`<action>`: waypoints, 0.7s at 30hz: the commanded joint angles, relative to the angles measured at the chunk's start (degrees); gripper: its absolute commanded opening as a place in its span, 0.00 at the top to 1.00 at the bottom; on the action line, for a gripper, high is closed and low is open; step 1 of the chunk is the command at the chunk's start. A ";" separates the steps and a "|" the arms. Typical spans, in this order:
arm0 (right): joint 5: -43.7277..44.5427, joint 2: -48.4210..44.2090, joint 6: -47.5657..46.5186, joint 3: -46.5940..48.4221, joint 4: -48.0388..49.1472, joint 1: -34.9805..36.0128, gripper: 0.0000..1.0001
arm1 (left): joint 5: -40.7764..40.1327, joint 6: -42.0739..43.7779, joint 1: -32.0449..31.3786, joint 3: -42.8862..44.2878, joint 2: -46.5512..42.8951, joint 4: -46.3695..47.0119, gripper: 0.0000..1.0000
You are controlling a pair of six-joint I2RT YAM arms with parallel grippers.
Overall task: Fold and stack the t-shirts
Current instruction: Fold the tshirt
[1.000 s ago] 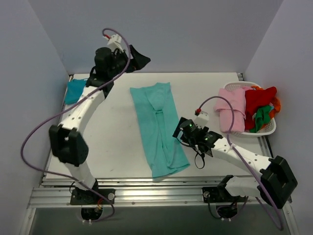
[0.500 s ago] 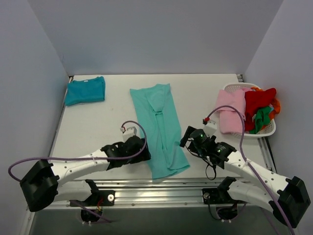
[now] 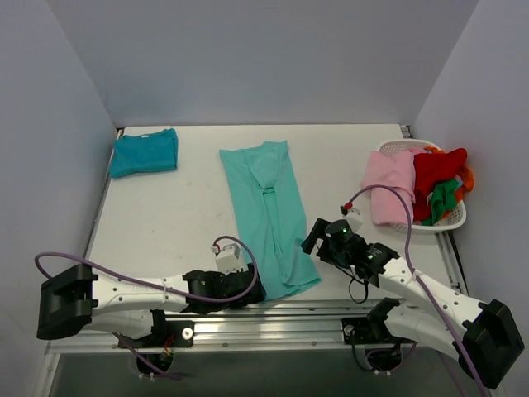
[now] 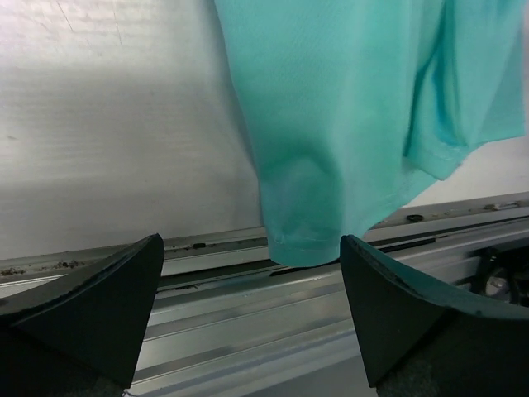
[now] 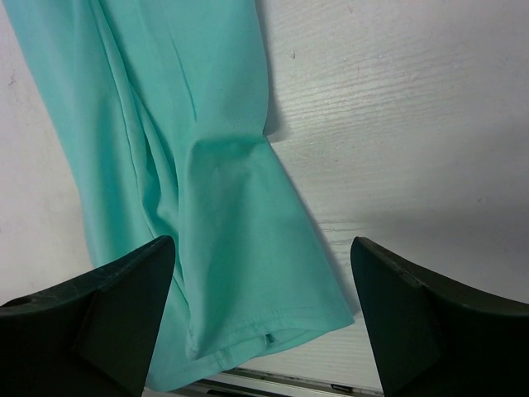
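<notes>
The light turquoise t-shirt (image 3: pixel 266 211) lies down the middle of the desk (image 3: pixel 165 223). It is folded lengthwise into a long strip, and its near hem droops just over the front edge onto the aluminium rail (image 4: pixel 215 331). The darker teal-blue t-shirt (image 3: pixel 145 152) sits folded at the far left corner, well apart from it.

Both arms are low at that near hem. The left gripper (image 4: pixel 250 248) is spread wide around the left corner, and the right gripper (image 5: pixel 262 248) is spread above the right corner. Neither is pinching cloth.

From where I stand, the layers look like the main worry. If a gripper closes on the top ply alone, the lengthwise fold will likely peel open as the hem is carried back. The left fingers are also very close to the rail, so coming in too low could snag metal rather than fabric. If the two sides pinch at different depths or lift unevenly, the strip will probably skew. The fold would then be crooked and sit badly on the teal-blue one.
</notes>
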 commanded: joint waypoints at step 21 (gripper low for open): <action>-1.90 -4.64 0.01 -3.22 -1.73 -2.31 0.25 | -10.56 -10.27 -4.64 -0.74 -2.77 1.12 0.16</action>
